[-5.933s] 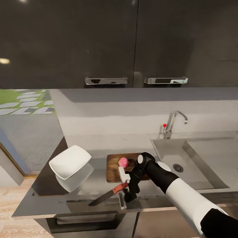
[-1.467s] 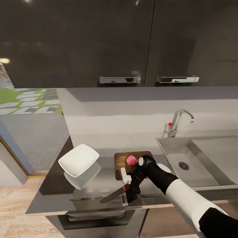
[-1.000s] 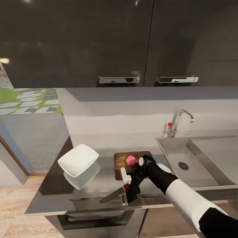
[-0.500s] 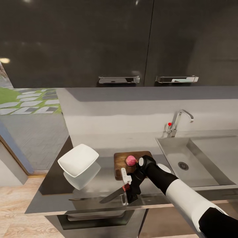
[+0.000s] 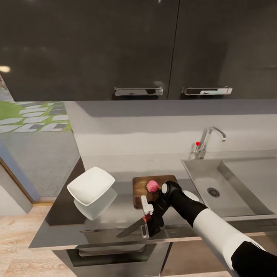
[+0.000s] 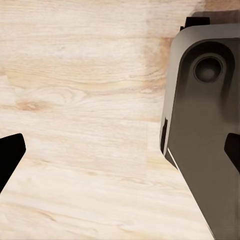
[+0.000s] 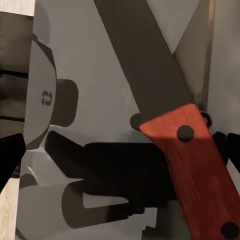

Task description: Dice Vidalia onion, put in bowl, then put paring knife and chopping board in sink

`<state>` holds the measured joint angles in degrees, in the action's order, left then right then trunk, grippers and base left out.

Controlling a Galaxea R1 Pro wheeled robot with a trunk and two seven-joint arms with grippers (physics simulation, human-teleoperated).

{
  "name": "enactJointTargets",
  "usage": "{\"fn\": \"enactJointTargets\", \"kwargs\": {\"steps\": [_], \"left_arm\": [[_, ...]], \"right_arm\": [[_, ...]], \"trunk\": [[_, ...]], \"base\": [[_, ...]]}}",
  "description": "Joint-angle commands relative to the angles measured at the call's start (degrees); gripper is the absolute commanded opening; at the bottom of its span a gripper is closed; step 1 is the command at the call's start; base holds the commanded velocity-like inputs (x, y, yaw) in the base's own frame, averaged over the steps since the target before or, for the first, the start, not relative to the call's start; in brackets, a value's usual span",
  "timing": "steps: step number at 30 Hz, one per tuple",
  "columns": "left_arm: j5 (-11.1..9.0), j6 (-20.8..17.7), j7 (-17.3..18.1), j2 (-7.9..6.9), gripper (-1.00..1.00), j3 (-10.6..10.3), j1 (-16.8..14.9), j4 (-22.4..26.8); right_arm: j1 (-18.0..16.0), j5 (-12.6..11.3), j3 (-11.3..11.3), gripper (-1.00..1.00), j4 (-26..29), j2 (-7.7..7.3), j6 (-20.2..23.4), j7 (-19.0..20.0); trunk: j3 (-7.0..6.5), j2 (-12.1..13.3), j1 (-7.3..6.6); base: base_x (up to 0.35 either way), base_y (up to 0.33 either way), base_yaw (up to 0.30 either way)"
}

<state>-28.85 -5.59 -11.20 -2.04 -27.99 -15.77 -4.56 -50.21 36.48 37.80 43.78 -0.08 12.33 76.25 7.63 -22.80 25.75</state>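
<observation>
Dark kitchen, black upper cabinets [image 5: 115, 50], grey steel desk [image 5: 61, 231] under them, sink [image 5: 246, 192] at right with tap [image 5: 209, 140]. Vidalia onion [image 5: 153, 186] already out of sink, sitting whole on chopping board [image 5: 140, 192], near board's far edge. White bowl [image 5: 91, 186] on desk left of board, well apart, nothing seen in it. Paring knife [image 5: 135, 226] with red handle near desk's front edge, blade pointing left toward bowl side.

Right tool [image 5: 148, 219] down at knife handle, black finger on one side, black on other. Right wrist view: red handle [image 7: 200, 175] close up between fingertips, blade running away over grey desk; looks wide open around handle. Knife not lifted yet, still resting on desk.

Left tool [image 6: 120, 150]: wrist view looks at wood floor and dark robot base part; fingertips at frame edges, set wide, holding nothing.

Progress: step one done (onion on board). Knife pickup in hand now. Left to do: dice onion, move pieces to bowl, put knife and board in sink. Roughly early quarter of task.

Next likely needs lift of knife, then carry back over board to onion just behind tool.
</observation>
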Motion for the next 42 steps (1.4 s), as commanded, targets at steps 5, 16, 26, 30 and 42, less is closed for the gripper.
{"fn": "enactJointTargets", "kwargs": {"steps": [5, 16, 26, 30, 42], "left_arm": [[-0.39, -0.21, -0.07, 0.02, 1.0, -0.48, -0.04, -0.01], [-0.42, -0.21, -0.05, 0.02, 1.0, -0.48, -0.02, -0.01], [-0.42, -0.21, -0.06, -0.03, 1.0, -0.48, -0.03, -0.01], [-0.42, -0.21, -0.06, -0.02, 1.0, -0.48, -0.02, -0.01], [-0.42, -0.21, -0.05, -0.07, 1.0, -0.48, -0.05, -0.01]], "right_arm": [[-0.06, 0.08, 0.08, 1.0, 0.08, -0.07, 0.61, 0.21], [-0.06, 0.08, 0.08, 1.0, 0.08, -0.1, 0.6, 0.21], [-0.06, 0.01, 0.08, -1.0, 0.08, -0.1, 0.61, 0.21], [-0.06, 0.04, 0.08, -1.0, 0.08, -0.1, 0.61, 0.21], [-0.06, 0.08, 0.15, -1.0, 0.08, -0.02, 0.66, 0.21]], "trunk": [[0.22, -0.12, 0.03], [0.24, -0.12, 0.03], [0.24, -0.12, 0.03], [0.24, -0.12, 0.03], [0.24, -0.12, 0.03]], "base": [[0.0, 0.0, 0.0], [0.0, 0.0, 0.0], [0.0, 0.0, 0.0], [0.0, 0.0, 0.0], [0.0, 0.0, 0.0]]}}
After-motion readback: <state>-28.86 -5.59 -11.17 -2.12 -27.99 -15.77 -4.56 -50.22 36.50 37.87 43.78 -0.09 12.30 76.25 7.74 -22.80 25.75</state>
